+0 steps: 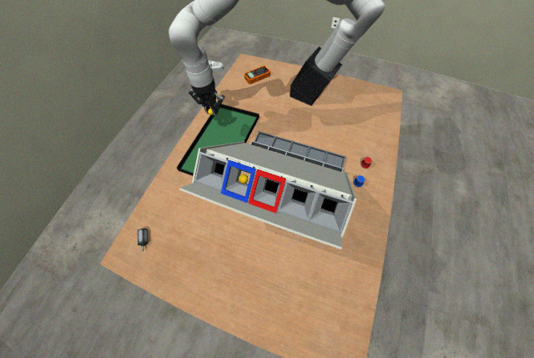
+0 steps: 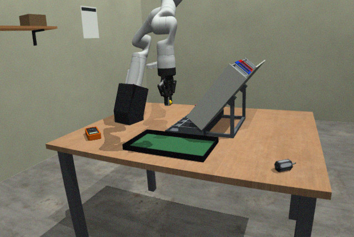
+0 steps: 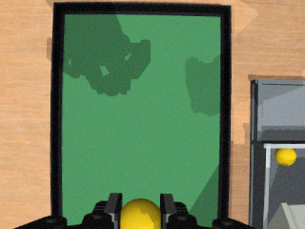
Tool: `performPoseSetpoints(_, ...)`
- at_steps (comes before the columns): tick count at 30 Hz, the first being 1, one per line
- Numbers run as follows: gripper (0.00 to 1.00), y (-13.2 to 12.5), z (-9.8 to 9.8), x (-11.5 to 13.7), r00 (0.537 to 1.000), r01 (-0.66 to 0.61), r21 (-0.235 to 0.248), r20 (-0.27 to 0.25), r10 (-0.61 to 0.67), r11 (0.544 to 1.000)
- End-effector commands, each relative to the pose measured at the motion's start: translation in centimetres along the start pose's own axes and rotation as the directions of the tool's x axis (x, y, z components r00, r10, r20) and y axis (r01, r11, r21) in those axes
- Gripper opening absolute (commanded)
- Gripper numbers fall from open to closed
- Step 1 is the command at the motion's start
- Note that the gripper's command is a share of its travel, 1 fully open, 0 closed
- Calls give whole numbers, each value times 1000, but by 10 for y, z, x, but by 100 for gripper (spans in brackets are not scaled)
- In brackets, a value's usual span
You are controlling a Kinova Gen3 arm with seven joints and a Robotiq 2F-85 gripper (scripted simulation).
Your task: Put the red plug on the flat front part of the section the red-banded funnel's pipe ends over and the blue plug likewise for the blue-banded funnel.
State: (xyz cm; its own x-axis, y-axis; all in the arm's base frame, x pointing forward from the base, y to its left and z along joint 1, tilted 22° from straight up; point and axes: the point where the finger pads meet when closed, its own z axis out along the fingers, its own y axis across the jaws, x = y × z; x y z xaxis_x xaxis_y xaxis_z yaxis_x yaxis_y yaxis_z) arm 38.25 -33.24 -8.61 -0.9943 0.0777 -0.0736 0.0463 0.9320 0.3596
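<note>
My gripper (image 1: 210, 109) (image 2: 168, 103) (image 3: 140, 209) is shut on a yellow marble, high above the robot-side half of the green tray (image 1: 252, 128) (image 2: 165, 153) (image 3: 225, 95). A second yellow marble (image 1: 243, 179) sits in the funnel with the blue band (image 1: 234, 195). The funnel with the red band (image 1: 263, 206) is just right of it, with its dark opening showing. Another yellow marble (image 3: 286, 156) lies behind the flat front part of the end section (image 3: 286, 107) nearest the tray. The red plug (image 1: 366, 162) and blue plug (image 1: 359, 181) stand right of the sections. The cover (image 1: 280, 159) (image 2: 220, 94) hides the pipes.
The tilted funnel rack stands on a dark frame (image 2: 232, 117) beside the tray. An orange meter (image 1: 257, 74) (image 2: 93, 133) lies near the black robot base (image 1: 312, 80) (image 2: 130, 104). A small motor (image 1: 143, 237) (image 2: 283, 165) lies near the near-left table corner in the top view.
</note>
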Motion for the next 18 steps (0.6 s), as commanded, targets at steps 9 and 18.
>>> performPoseSetpoints(9, 0, 115, -40, -37, 1000, 2, 1, -4, -2, 1000)
performPoseSetpoints(18, 0, 200, -72, -52, 1000, 1, -7, -5, -1, 1000)
